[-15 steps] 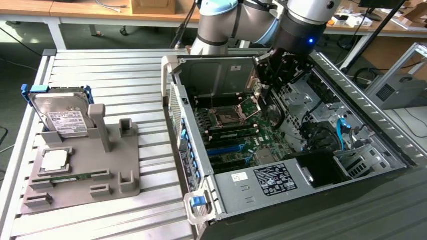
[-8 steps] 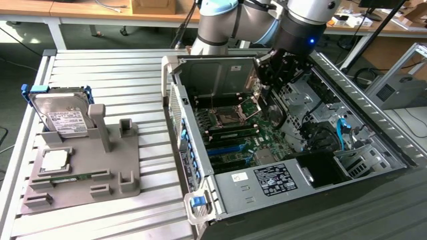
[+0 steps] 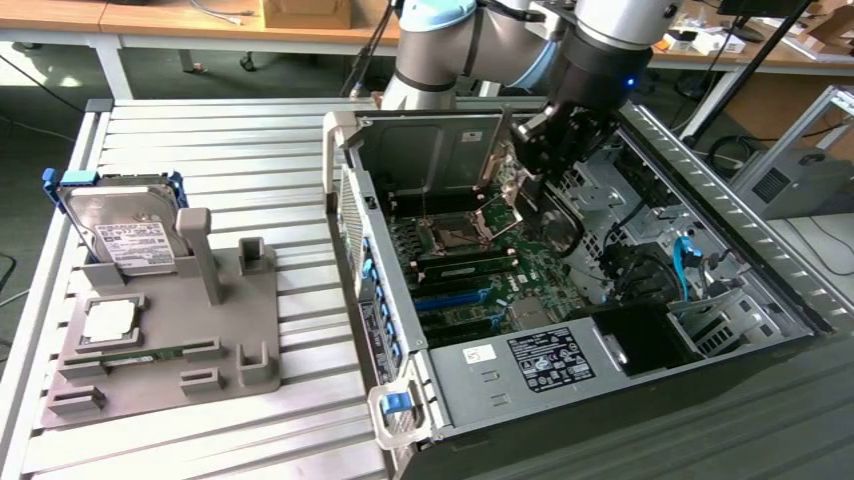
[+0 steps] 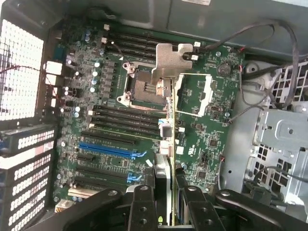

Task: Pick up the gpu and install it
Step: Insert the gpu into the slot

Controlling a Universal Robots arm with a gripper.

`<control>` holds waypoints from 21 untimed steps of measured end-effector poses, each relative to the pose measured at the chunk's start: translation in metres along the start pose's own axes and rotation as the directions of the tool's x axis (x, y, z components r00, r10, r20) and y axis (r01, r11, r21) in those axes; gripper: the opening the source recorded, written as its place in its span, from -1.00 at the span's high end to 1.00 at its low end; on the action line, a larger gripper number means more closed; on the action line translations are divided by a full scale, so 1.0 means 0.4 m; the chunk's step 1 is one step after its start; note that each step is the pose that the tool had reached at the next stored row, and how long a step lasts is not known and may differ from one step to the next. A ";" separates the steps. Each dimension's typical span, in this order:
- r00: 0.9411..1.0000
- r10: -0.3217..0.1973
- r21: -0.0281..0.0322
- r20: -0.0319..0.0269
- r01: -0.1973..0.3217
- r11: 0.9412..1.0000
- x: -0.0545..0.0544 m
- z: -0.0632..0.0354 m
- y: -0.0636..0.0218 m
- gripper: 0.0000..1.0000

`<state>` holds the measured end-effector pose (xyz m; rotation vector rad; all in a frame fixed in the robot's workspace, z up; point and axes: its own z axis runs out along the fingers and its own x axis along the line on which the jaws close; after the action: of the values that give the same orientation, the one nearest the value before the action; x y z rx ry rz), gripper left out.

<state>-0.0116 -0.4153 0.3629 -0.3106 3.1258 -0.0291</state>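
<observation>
At the lower left of the exterior view, a grey holder [image 3: 174,350] sits on the worktop [image 3: 267,140]. It carries the hard drive [image 3: 127,235] and a small silver chip [image 3: 110,318]. In the middle lies the open computer case [image 3: 747,270]. Farther back, at the upper middle, the claw [image 3: 547,145] hangs inside the case. The wrist view shows the claw closed tight on the gpu [image 4: 163,175], seen edge-on, with its silver bracket [image 4: 169,57] at the far end. So the pick-up is done. The gpu looks to be up in the air over the green motherboard [image 4: 202,134], not in a slot. Putting it in is not done yet.
</observation>
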 end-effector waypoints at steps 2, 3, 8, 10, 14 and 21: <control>1.000 -0.027 0.000 0.000 0.027 1.000 0.000 0.000 0.000 0.47; 0.999 -0.045 0.000 0.001 0.045 0.999 0.000 0.001 0.000 0.47; 0.989 -0.150 0.000 0.003 0.150 0.989 0.000 0.002 0.000 0.47; 0.977 -0.214 0.001 0.004 0.214 0.977 0.000 0.003 0.000 0.47; 0.953 -0.302 0.001 0.006 0.302 0.953 0.000 0.004 0.000 0.47; 0.891 -0.454 0.003 0.008 0.454 0.891 0.000 0.007 0.000 0.47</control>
<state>-0.0116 -0.4153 0.3600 -1.0312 2.9627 -0.0289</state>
